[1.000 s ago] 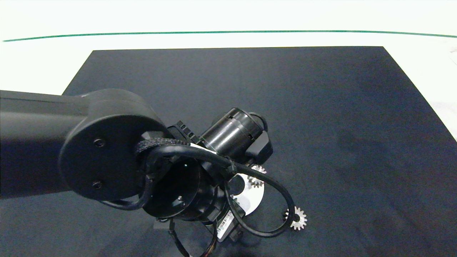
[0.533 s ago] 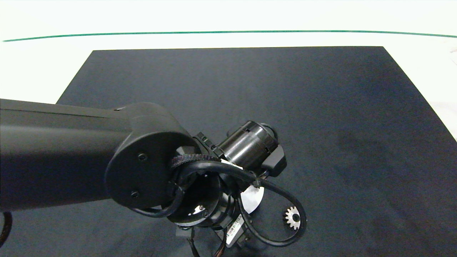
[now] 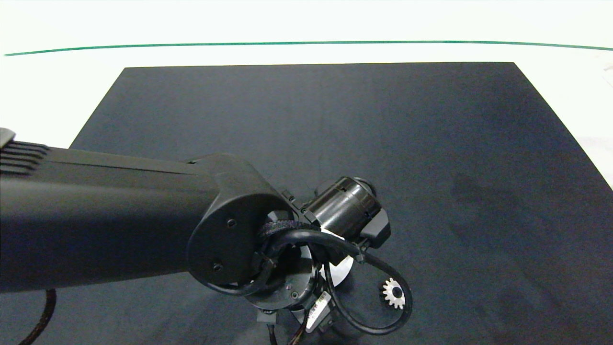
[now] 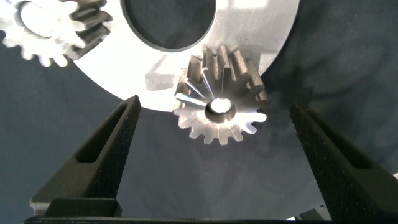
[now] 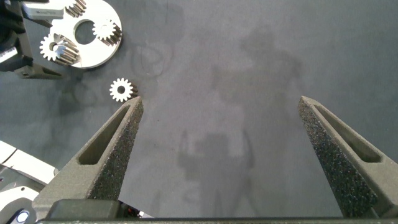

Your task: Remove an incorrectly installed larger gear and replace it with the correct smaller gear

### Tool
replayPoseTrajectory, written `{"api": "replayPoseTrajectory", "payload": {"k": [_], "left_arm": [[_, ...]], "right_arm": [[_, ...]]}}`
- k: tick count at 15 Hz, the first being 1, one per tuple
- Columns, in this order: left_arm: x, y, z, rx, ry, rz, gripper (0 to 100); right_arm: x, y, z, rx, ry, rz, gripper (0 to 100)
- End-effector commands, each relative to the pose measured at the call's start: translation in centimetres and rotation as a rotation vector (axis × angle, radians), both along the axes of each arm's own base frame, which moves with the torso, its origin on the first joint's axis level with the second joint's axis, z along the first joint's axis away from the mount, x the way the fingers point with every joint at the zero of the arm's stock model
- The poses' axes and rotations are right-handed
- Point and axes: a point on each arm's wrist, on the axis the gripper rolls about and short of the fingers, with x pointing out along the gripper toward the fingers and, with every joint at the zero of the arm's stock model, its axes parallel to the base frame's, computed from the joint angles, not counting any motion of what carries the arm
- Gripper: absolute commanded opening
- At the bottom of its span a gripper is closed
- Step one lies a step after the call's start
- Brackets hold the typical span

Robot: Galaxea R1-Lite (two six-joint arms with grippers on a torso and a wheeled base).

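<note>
The left gripper hangs jaws apart straight over the larger gear, which sits centred between them on the silver plate at the bench's near edge.

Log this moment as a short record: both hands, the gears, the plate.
left hand: open, fingers either side of the larger gear, not touching it
larger gear: sits at the plate's edge
plate: silver disc on the dark mat, carrying another gear too
smaller gear: loose on the mat beside the plate
right hand: open, empty, above bare mat away from the plate
</note>
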Motion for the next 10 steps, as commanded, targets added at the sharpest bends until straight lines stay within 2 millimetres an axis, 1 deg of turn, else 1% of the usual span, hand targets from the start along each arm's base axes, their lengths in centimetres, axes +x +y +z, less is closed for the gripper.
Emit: {"api": "replayPoseTrajectory", "payload": {"k": [1, 4, 7, 8, 10], "left_arm": [[0.19, -0.24, -0.59, 0.017, 0.008, 0.003, 100], [0.39, -0.75, -0.25, -0.010, -0.007, 0.002, 100], [0.47, -0.97, -0.52, -0.003, -0.004, 0.001, 100], [0.48, -0.98, -0.61, 0.001, -0.003, 0.002, 99], [0.41, -1.06, -0.56, -0.002, -0.005, -0.001, 95]], "right_arm": [[-0.02, 0.00, -0.04, -0.002, 0.003, 0.001, 100], [-0.02, 0.00, -0.04, -0.002, 0.003, 0.001, 100], [-0.01, 0.00, -0.07, -0.002, 0.004, 0.001, 100], [-0.01, 0.00, -0.07, -0.002, 0.004, 0.001, 100], [-0.01, 0.00, -0.07, -0.002, 0.004, 0.001, 100]]}}
